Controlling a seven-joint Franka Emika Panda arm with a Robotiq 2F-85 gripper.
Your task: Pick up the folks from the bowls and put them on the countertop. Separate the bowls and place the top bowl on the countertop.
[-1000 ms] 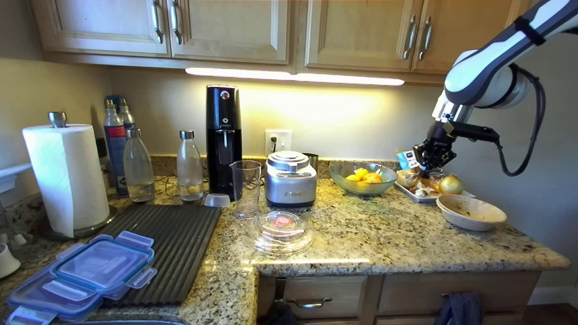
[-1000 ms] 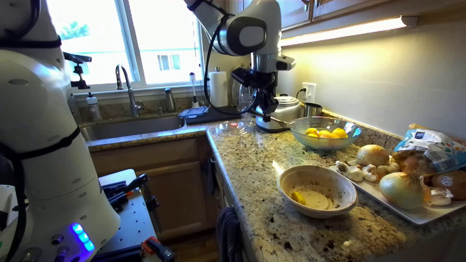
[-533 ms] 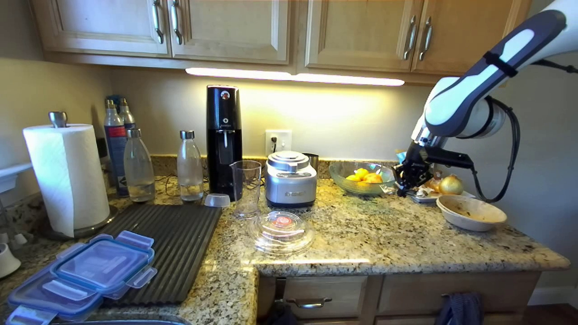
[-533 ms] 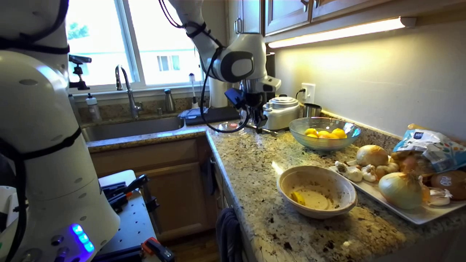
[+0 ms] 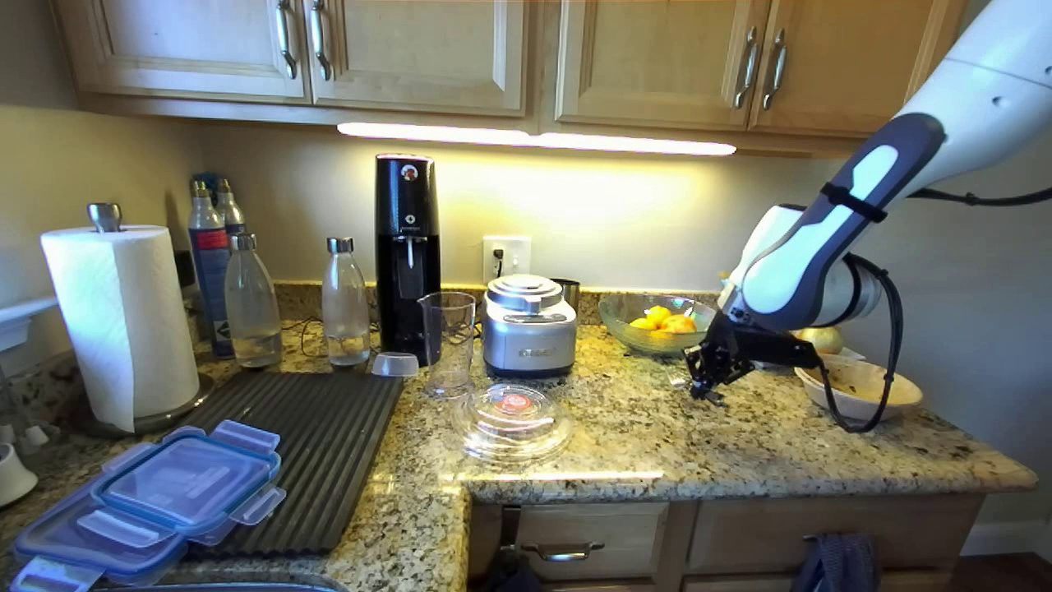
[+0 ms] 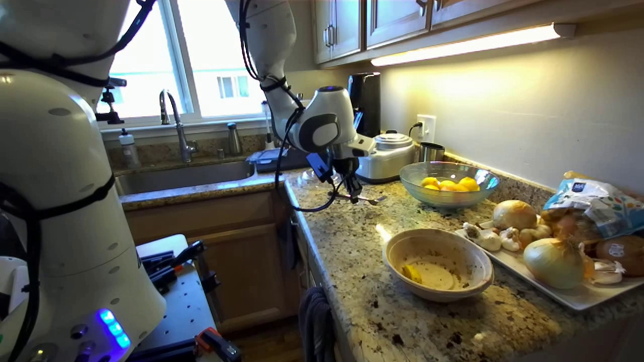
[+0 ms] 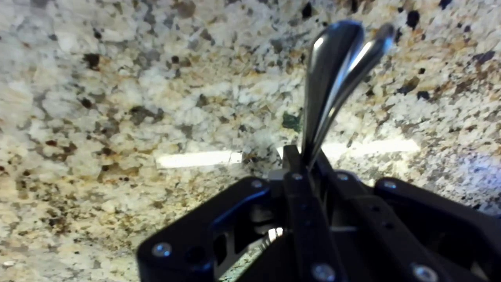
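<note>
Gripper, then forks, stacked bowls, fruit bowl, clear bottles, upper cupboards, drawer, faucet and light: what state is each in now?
Gripper: shut on the forks
Forks: two, pinched together; contact with countertop unclear
Stacked bowls: nested, upright, food-stained inside
Fruit bowl: upright, holding fruit
Clear bottles: upright, capped, partly filled
Upper cupboards: shut
Drawer: shut
Faucet: no water seen running
Light: on

Charcoal panels (image 5: pixel 919 136), black cable (image 5: pixel 894 329) and blue lights (image 6: pixel 114 329) mark the white robot arm (image 5: pixel 873 174), silver screws (image 7: pixel 162 249) its black hand (image 7: pixel 305 154).
</note>
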